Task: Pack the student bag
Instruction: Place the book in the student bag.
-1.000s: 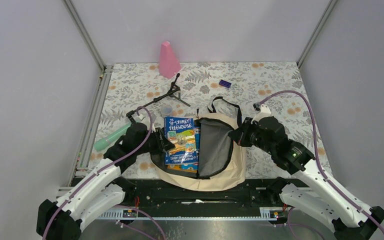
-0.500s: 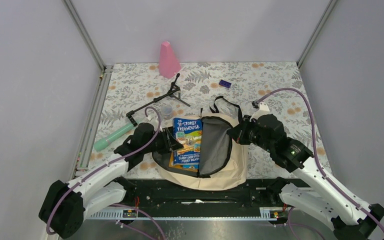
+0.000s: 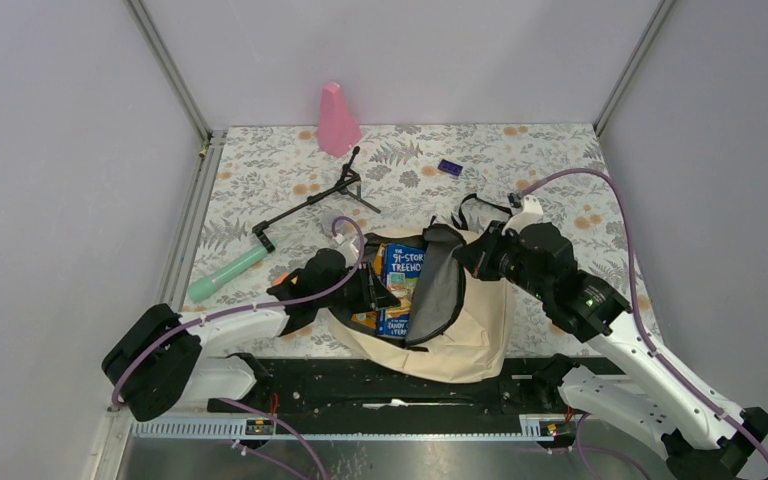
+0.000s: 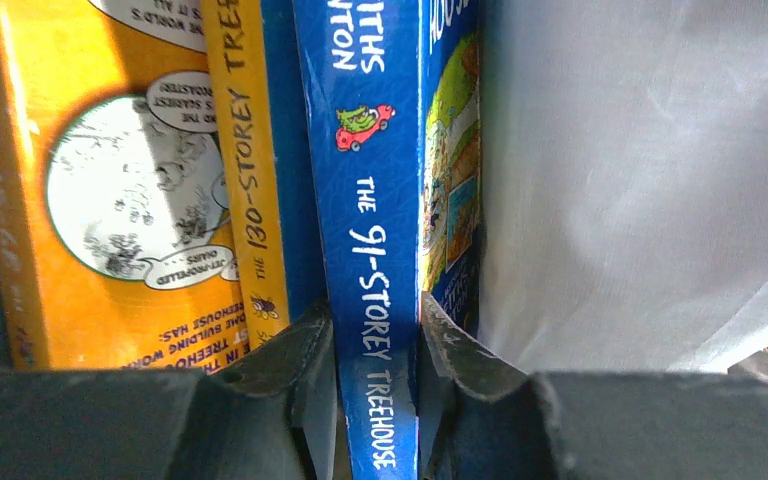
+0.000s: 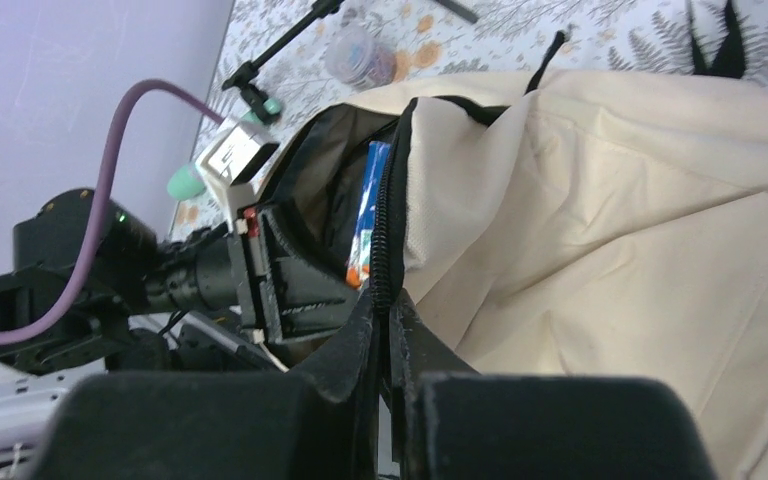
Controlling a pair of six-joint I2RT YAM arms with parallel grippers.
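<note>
Centrally, the student bag [image 3: 475, 335] lies on the floral-patterned table [image 3: 560, 170] at its near edge, between the two arms, its mouth open and its dark lining showing. Reaching into that opening, the left gripper [image 4: 375, 325] is closed tight on the spine of a blue book [image 4: 365, 190] titled "The 91-Storey Treehouse", which stands on edge inside the bag. An orange book [image 4: 130, 180], "The 130-Storey Treehouse", sits touching it on the side away from the pale fabric wall. Opposite, the right gripper [image 5: 388, 315] is pinched nearly closed on the bag's black zipper edge, holding the cream flap raised. Farther back on the table are a pink cone [image 3: 337, 120] and a black stand [image 3: 315, 200]. A green tube [image 3: 225, 273] lies near the left arm, apart from the bag.
</note>
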